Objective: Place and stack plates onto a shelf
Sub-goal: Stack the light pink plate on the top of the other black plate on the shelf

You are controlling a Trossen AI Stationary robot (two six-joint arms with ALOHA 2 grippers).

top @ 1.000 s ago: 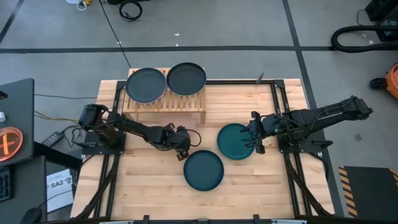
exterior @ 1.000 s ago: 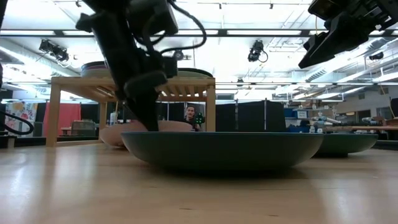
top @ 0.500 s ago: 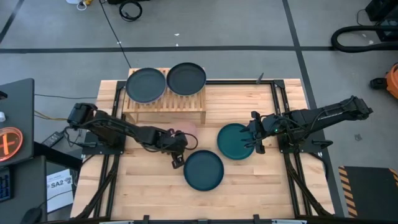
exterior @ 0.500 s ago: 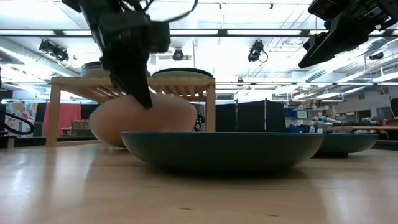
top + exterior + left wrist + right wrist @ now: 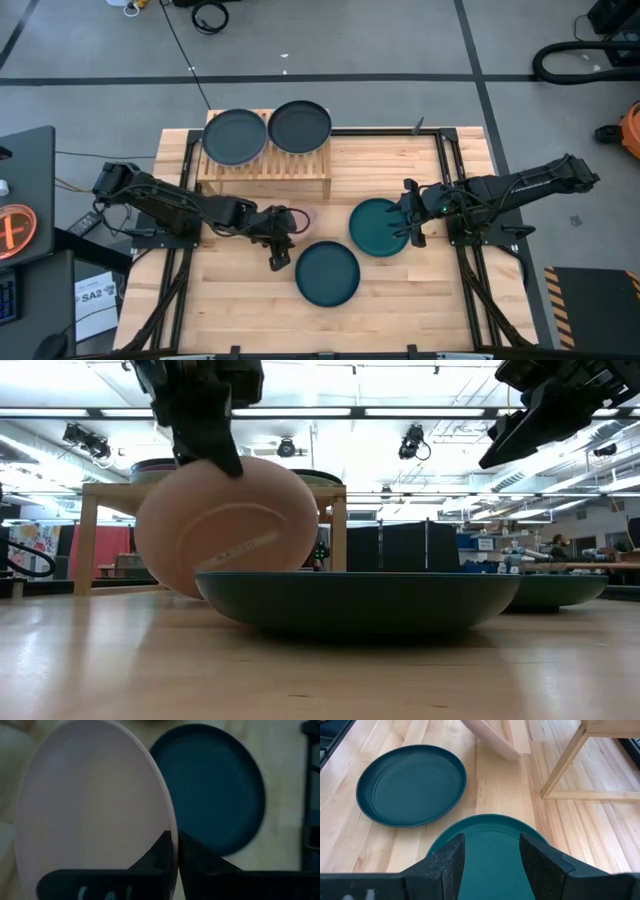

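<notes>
My left gripper (image 5: 285, 228) is shut on a pink plate (image 5: 225, 525), which stands steeply tilted with its underside toward the table's near edge. A dark teal plate (image 5: 327, 273) lies flat in front of it and hides its lower edge in the low view. A green-teal plate (image 5: 380, 227) lies flat to the right. My right gripper (image 5: 490, 850) hangs open above that plate's right part. The light-wood shelf (image 5: 265, 165) at the far left carries two dark plates (image 5: 235, 135) side by side on its slatted top. My left gripper pinches the pink plate's rim (image 5: 172, 827) between its two fingers, one finger on each face. In the low view the fingers (image 5: 215, 455) come slanting down onto the raised top edge. The plate hangs tilted below them; whether its lower edge (image 5: 512, 755) touches the table I cannot tell.
Black frame rails (image 5: 440, 160) run along the table's left and right sides by the arm bases. Bare wood (image 5: 230, 300) shows at the near left. The shelf's legs (image 5: 565, 765) stand just behind the pink plate.
My left gripper has risen and shifted a little toward the table's near edge, its fingers tipping less steeply down. The pink plate, lying almost flat a second ago, has been raised by its gripped edge and now stands steeply tilted, underside toward the near edge.
</notes>
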